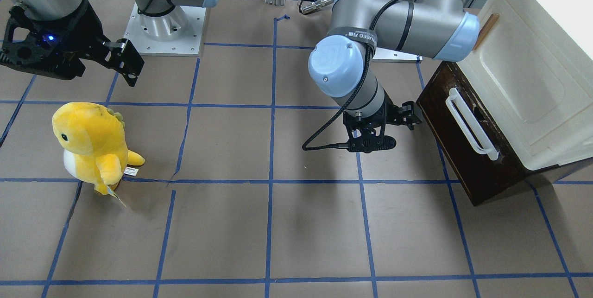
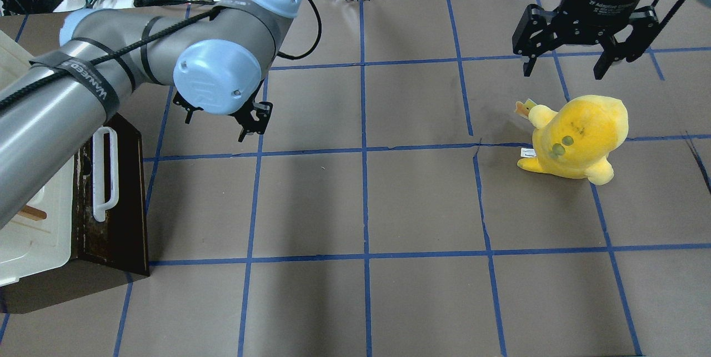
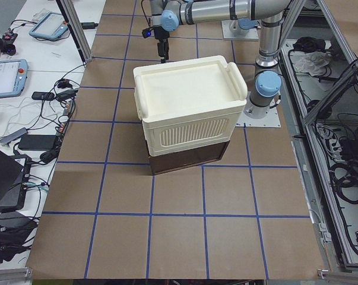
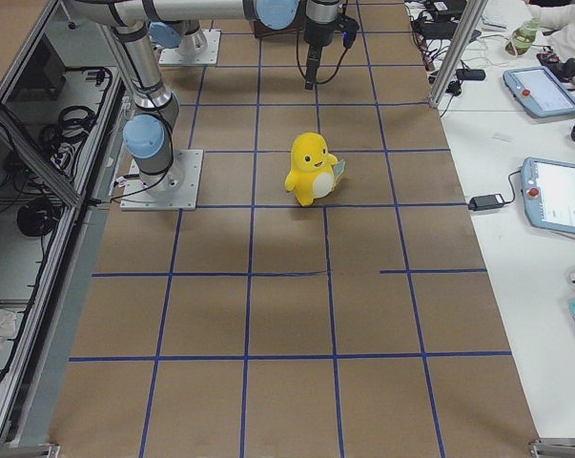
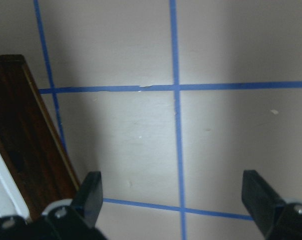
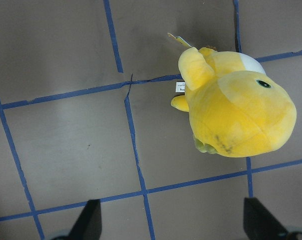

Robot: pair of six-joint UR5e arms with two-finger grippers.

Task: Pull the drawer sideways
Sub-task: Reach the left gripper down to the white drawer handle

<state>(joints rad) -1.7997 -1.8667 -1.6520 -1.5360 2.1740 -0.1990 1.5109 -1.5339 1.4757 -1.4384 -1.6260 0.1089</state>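
**Desk:** Where does the drawer (image 1: 463,159) sit?

**Photographer:** At the end of the table (image 2: 361,207) on the robot's left, tucked under a cream cabinet (image 1: 533,80). Its dark wooden front faces the middle of the table, and the long white handle (image 1: 471,126) runs across it. None of its inside shows, so it looks shut.

**Desk:** And the left gripper (image 5: 175,197)?

**Photographer:** It hangs low over the table just beside the drawer's front, near the end farthest from the robot's base, touching nothing. Its fingers (image 5: 90,192) are spread wide with only bare table between them, a stance that likely suits closing over the bar. The handle lies at the edge of the wrist camera's view, so the gripper probably needs to line up before any pull.

**Desk:** Why is the right gripper (image 2: 564,65) so far off?

**Photographer:** It appears parked. It hangs high at the opposite side, fingers apart and empty, near a yellow plush toy (image 2: 577,135) that stands well apart from the drawer. The left arm has the shorter reach, so the job seems to be its alone.
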